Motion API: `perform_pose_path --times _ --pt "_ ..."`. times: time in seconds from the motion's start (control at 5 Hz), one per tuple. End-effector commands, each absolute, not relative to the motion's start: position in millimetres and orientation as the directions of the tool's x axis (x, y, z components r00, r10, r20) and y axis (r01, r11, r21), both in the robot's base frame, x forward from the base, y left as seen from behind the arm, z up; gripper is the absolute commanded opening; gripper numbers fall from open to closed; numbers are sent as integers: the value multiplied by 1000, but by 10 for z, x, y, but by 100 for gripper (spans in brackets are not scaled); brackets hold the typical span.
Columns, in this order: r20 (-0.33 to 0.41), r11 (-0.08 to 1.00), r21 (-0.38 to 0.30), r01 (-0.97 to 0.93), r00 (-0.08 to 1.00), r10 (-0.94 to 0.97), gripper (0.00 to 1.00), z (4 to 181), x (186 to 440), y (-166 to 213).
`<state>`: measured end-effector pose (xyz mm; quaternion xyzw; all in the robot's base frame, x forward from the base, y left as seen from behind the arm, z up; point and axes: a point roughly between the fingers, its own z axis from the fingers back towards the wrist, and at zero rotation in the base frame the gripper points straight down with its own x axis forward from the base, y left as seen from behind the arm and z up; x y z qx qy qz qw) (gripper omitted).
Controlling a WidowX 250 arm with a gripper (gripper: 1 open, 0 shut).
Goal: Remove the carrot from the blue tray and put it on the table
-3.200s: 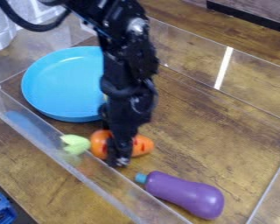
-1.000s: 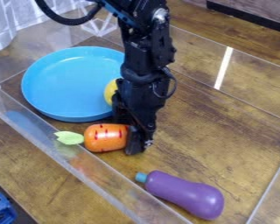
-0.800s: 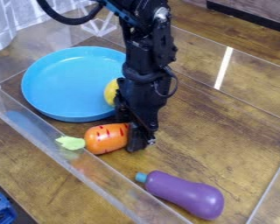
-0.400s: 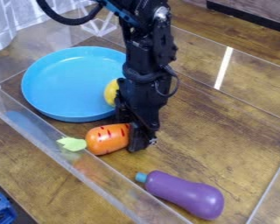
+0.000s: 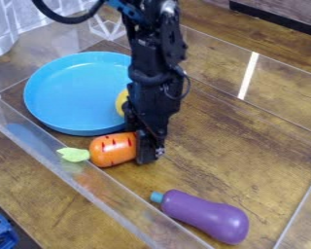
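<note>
Carrot [image 5: 113,149] on wood-grain table [image 5: 236,131], outside blue tray [image 5: 70,92], near its lower rim; leafy top points left, beside clear plastic wall [image 5: 104,187]; dark gripper [image 5: 151,152] down at carrot's right end, fingertips partly merged with its dark shape; cannot tell whether it grips carrot or how wide it stands; yellow lemon [image 5: 120,102] at tray's right side, partly hidden behind arm; purple eggplant [image 5: 202,216] lies apart, lower right; no readable writing or labels.

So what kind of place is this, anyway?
Probably a robot test setup: a robot arm over a wood-grain table with clear plastic walls and a toy-like carrot.
</note>
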<state>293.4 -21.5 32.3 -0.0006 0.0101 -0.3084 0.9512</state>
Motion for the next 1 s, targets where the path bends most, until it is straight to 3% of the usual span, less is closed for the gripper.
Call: perform_pose_path --times 0.0,0.8 --pt "70 798 43 601 795 -603 0 556 3054 -154" --pt "136 734 19 679 726 -674 0 538 3044 -337"
